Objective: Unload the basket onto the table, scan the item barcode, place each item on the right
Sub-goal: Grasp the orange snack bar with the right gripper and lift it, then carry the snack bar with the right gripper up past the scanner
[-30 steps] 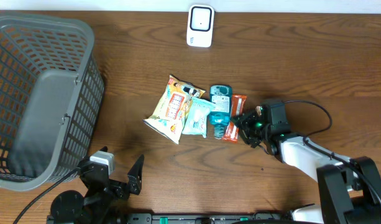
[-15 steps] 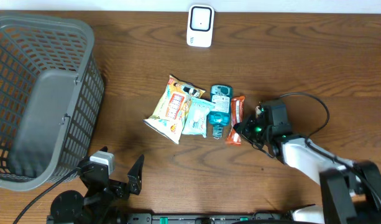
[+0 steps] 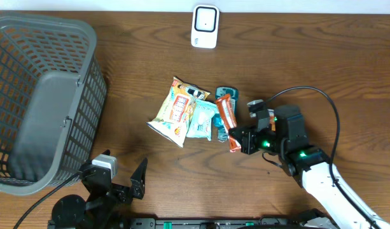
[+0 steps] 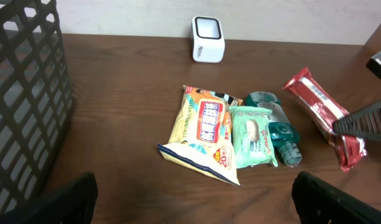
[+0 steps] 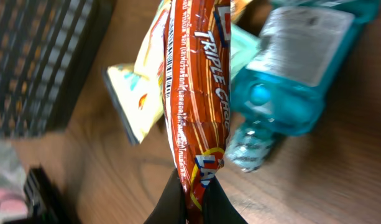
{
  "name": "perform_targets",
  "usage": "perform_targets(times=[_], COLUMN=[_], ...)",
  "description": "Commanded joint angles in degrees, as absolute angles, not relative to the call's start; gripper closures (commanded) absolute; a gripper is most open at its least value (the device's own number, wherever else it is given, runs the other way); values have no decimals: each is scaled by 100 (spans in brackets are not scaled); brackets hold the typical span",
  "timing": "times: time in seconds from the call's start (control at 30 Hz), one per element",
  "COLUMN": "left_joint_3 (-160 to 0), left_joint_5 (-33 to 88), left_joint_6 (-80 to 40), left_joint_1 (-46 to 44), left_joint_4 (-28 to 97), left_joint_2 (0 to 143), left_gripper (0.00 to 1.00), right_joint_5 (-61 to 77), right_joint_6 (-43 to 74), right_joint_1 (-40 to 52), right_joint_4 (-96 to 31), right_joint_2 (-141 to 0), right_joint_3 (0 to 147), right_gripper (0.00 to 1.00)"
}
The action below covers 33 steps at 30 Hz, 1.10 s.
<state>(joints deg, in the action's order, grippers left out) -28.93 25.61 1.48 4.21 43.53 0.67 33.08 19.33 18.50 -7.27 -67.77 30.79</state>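
My right gripper (image 3: 240, 140) (image 5: 194, 198) is shut on one end of a red-orange snack bar wrapper (image 3: 226, 119) (image 5: 192, 93) (image 4: 321, 112), lifted off the table and tilted over the blue mouthwash bottle (image 3: 224, 95) (image 5: 299, 68) (image 4: 278, 127). A white barcode scanner (image 3: 205, 26) (image 4: 208, 38) stands at the table's far edge. My left gripper (image 4: 193, 199) is open, raised at the near edge of the table, with nothing between its fingers (image 4: 72, 196).
A yellow snack bag (image 3: 174, 111) (image 4: 202, 134) and a green wipes pack (image 3: 201, 119) (image 4: 252, 137) lie beside the bottle. A dark grey basket (image 3: 39, 95) (image 4: 22, 74) fills the left side.
My right gripper closed on the snack bar and raised it, swinging its free end left over the bottle. The left arm has not moved.
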Motion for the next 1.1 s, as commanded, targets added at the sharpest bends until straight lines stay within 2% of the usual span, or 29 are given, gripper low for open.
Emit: perform_targets(times=[0.0, 0.27, 0.47, 1.07], left_joint_3=[-2910, -2910, -2910, -2910], left_joint_5=[2637, 2637, 2635, 2635], left_joint_6=[139, 139, 141, 141], left_joint_1=[449, 449, 449, 449], left_joint_4=[4351, 4351, 4351, 4351], left_joint_2=[23, 23, 23, 23], left_gripper=[2, 2, 2, 2], right_joint_5=[3395, 3345, 3564, 4727], right_joint_6=[1402, 1319, 1490, 1409], right_joint_1=[2071, 2067, 2069, 2073], right_joint_4=[-749, -790, -1306, -1269], right_joint_2=[-6731, -6726, -6635, -4836], right_joint_3=[3162, 3361, 3898, 4147], right_gripper=[99, 99, 99, 99])
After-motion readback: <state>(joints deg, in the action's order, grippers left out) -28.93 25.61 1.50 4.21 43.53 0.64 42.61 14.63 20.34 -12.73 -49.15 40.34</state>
